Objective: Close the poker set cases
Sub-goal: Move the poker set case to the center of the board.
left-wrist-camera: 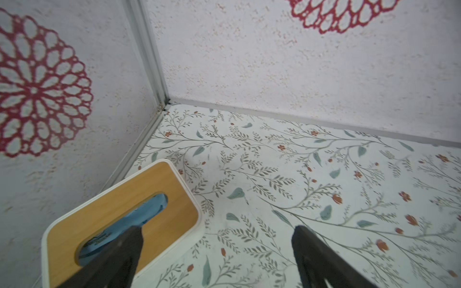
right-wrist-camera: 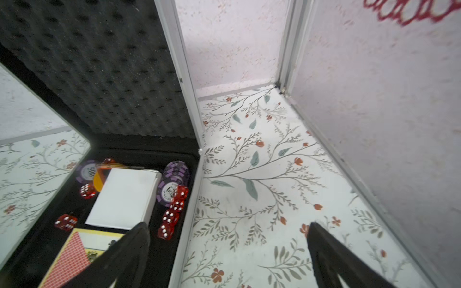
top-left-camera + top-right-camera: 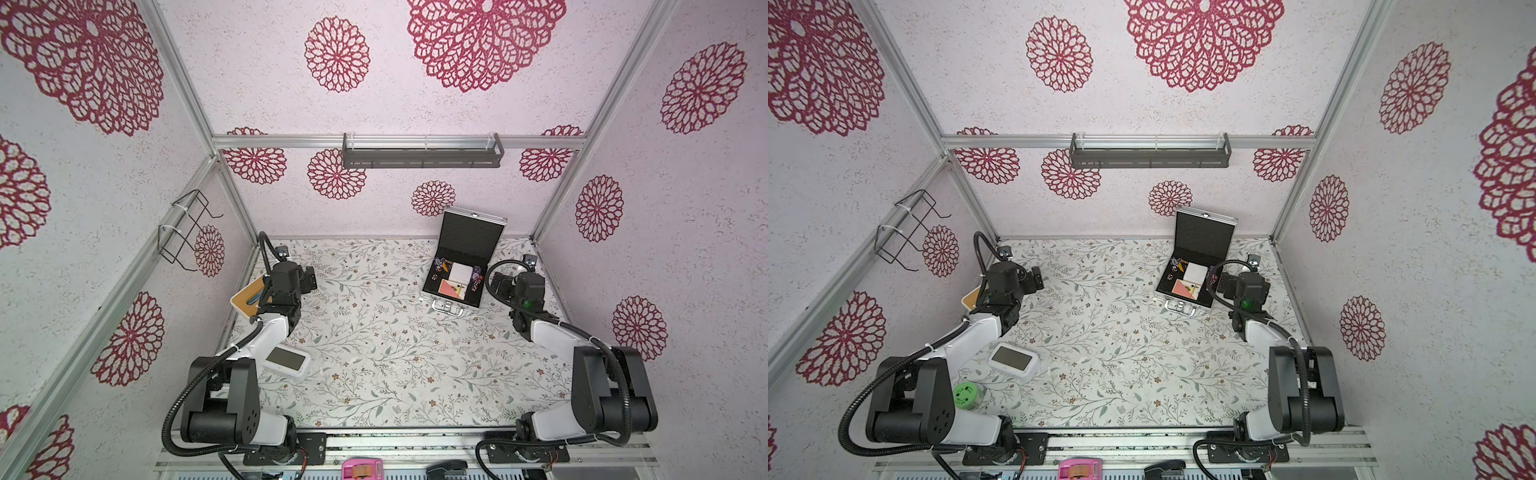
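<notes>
The poker set case (image 3: pixel 471 232) (image 3: pixel 1204 235) lies open at the back right of the table, silver, with its black foam-lined lid (image 2: pixel 99 74) standing upright. In its base lie purple chips (image 2: pixel 174 179), red dice (image 2: pixel 172 217), a white card box (image 2: pixel 124 199) and red-backed cards (image 2: pixel 72 259). The chrome handle (image 3: pixel 446 308) faces the front. My right gripper (image 3: pixel 496 284) (image 2: pixel 228 224) hangs open beside the case's right edge, holding nothing. My left gripper (image 3: pixel 309 279) (image 1: pixel 217 228) is open at the far left, well away from the case.
A white box with a wooden top (image 3: pixel 249 297) (image 1: pixel 119 212) sits under the left arm by the left wall. A white device with a dark screen (image 3: pixel 286 359) lies front left, and a green-lidded jar (image 3: pixel 967 395) beside it. The side wall stands close behind the right gripper.
</notes>
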Motion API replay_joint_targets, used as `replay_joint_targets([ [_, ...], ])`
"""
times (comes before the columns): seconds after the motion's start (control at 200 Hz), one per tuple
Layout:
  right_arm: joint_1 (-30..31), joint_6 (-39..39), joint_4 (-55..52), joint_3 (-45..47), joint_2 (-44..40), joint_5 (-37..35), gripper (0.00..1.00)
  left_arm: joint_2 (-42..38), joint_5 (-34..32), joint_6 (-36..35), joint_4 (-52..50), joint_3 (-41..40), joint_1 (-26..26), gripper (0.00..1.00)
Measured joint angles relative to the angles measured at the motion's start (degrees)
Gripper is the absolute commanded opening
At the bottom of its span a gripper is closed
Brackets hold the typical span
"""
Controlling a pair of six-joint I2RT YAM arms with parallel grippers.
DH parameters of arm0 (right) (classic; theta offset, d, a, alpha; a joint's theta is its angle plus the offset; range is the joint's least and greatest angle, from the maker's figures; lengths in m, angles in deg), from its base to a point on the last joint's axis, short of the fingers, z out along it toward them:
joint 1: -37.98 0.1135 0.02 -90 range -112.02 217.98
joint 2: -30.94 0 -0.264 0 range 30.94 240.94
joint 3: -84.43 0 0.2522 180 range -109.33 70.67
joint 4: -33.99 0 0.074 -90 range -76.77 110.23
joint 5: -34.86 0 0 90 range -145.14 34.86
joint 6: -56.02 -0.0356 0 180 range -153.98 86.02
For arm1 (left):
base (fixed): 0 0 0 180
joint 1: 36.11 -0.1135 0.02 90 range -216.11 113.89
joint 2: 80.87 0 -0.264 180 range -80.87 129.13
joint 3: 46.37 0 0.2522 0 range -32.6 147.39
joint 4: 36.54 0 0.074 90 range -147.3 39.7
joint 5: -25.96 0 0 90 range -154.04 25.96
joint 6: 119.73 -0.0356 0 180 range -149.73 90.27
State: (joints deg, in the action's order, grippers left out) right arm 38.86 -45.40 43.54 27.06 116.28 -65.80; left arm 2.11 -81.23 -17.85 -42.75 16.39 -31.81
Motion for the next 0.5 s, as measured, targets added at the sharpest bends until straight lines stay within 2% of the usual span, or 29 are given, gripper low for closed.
replay_joint_targets([
  [0.25,-4.5,-5.8,-7.3,-13.1,14.8,15.2,0.98,0.0,6.6,4.5,-6.6,1.6,5.1,0.97],
  [0.5,-4.6,-7.8,-12.0,-23.2,25.7,23.0,0.91,0.0,10.3,7.3,-6.4,1.3,7.5,0.97],
])
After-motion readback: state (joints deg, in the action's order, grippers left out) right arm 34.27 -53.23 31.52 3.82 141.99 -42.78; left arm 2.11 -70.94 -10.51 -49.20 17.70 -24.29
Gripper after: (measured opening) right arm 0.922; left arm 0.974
